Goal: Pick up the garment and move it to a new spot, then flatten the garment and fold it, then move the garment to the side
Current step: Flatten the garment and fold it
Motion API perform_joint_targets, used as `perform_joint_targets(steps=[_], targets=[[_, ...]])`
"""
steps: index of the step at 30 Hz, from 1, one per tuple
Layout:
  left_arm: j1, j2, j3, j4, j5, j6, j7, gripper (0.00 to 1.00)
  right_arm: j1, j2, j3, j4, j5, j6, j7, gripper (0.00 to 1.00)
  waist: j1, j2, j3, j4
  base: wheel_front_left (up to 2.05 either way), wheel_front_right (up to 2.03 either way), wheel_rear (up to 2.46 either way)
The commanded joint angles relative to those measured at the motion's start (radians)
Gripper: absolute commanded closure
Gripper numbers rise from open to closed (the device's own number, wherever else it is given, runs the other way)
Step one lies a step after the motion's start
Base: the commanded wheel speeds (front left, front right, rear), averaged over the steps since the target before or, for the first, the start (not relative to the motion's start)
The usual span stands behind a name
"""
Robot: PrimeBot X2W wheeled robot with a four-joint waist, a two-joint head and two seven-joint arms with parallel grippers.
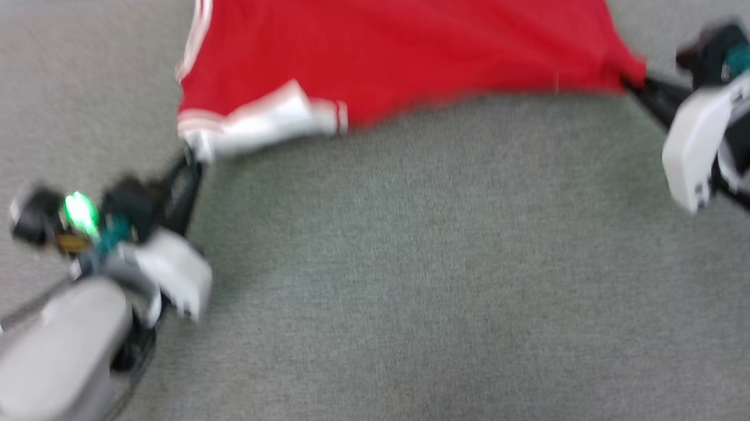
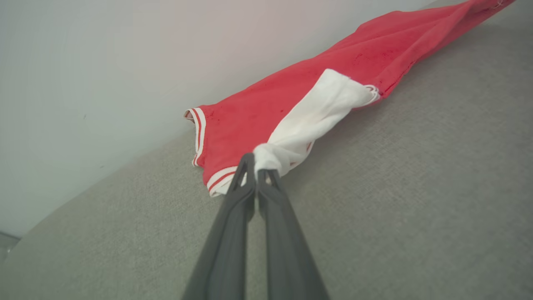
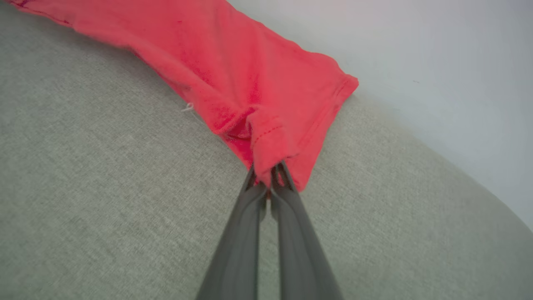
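While the red jersey garment (image 1: 403, 39), with white short sleeves and red-white striped trim, lies spread across the upper middle of the head view on the grey woven fabric surface (image 1: 417, 266), both arms reach to its near edge from opposite sides. The left arm's pale forearm (image 1: 52, 367) rises from the lower left corner, angled up and to the right. The left gripper (image 1: 191, 162) points its dark fingers up at the garment's lower left corner. In the left wrist view those fingers are pressed together on a bunched white sleeve (image 2: 316, 112), whose cloth gathers into a knot at the tips.

The right arm enters at the right edge of the head view. The right gripper (image 1: 633, 83) slants up and to the left, and its jaws are closed tight on the red hem corner (image 3: 272, 146) at the garment's lower right. Between the two grips the near edge runs taut with a slight bow. A pale wall (image 2: 83, 62) stands behind the surface in both wrist views.
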Motion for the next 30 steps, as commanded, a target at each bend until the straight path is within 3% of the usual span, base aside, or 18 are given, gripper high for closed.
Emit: perform_joint_targets(steps=[1, 14, 22, 30], targets=[[0.048, 0.015, -0.003, -0.026, -0.014, 0.015, 0.007, 1.0, 0.037, -0.019, 0.008, -0.015, 0.011, -0.001, -0.006, 1.0, 0.0001, 0.0, -0.059, 0.007, 0.0, 0.0, 0.0], [0.483, 0.124, -0.086, -0.298, -0.123, 0.17, 0.074, 1.0, 0.394, -0.166, 0.021, -0.18, 0.105, -0.001, 0.033, 1.0, 0.0001, 0.0, -0.259, 0.011, 0.0, 0.0, 0.0], [0.655, 0.161, -0.134, -0.383, -0.177, 0.217, 0.092, 1.0, 0.649, -0.242, -0.051, -0.273, 0.124, -0.001, 0.062, 1.0, 0.0001, 0.0, -0.346, 0.021, 0.0, 0.0, 0.0], [0.742, 0.145, -0.176, -0.406, -0.21, 0.237, 0.109, 1.0, 0.857, -0.259, -0.189, -0.36, 0.098, -0.001, 0.11, 1.0, 0.0001, 0.0, -0.366, 0.022, 0.0, 0.0, 0.0]])
